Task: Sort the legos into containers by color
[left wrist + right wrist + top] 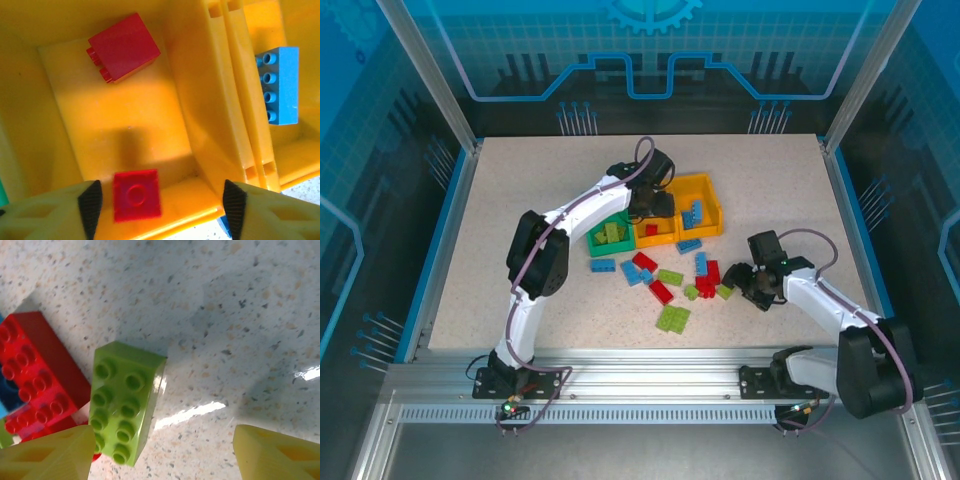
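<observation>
My left gripper hangs open over the middle orange-yellow container. A small, slightly blurred red lego sits between its fingers, touching neither. A second red lego lies on its side farther in. The right orange-yellow container holds blue legos. The green container holds lime ones. My right gripper stands open low over the table, with a lime green lego just inside its left finger and red legos beside it.
Loose legos lie scattered in front of the containers: blue, red, lime, and more around the right gripper. The three containers stand side by side at mid-table. Blue rails edge the table's sides.
</observation>
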